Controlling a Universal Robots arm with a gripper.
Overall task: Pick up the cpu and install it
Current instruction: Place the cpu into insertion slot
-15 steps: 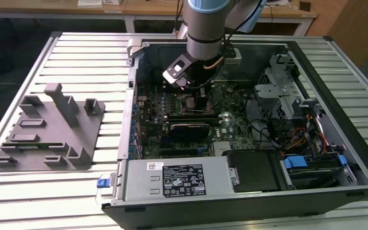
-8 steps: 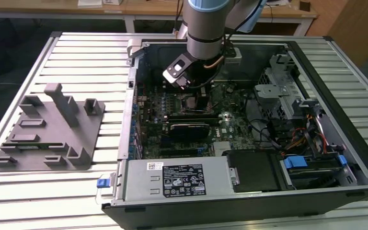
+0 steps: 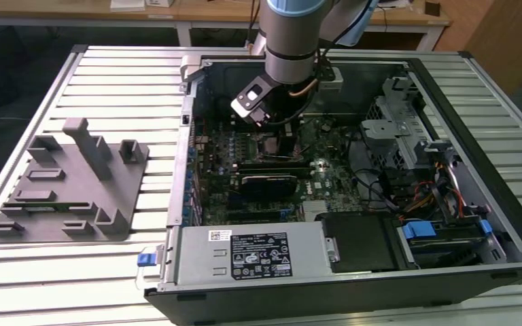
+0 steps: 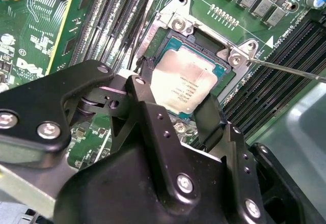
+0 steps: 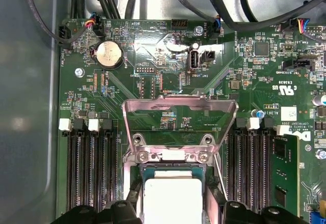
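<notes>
Inside the open computer case (image 3: 334, 302) on the slatted desk (image 3: 107, 81), the jaws are down on either side of the cpu (image 4: 183, 79) in the socket (image 4: 204, 39). Its hinged metal frame (image 5: 178, 103) stands raised, and memory slots (image 5: 86, 168) flank it.

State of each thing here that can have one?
cpu, in the socket, metal top up.
gripper, down at the cpu; grip cannot be told.
retention frame, raised, open.
computer case, on its side, panel off.
</notes>
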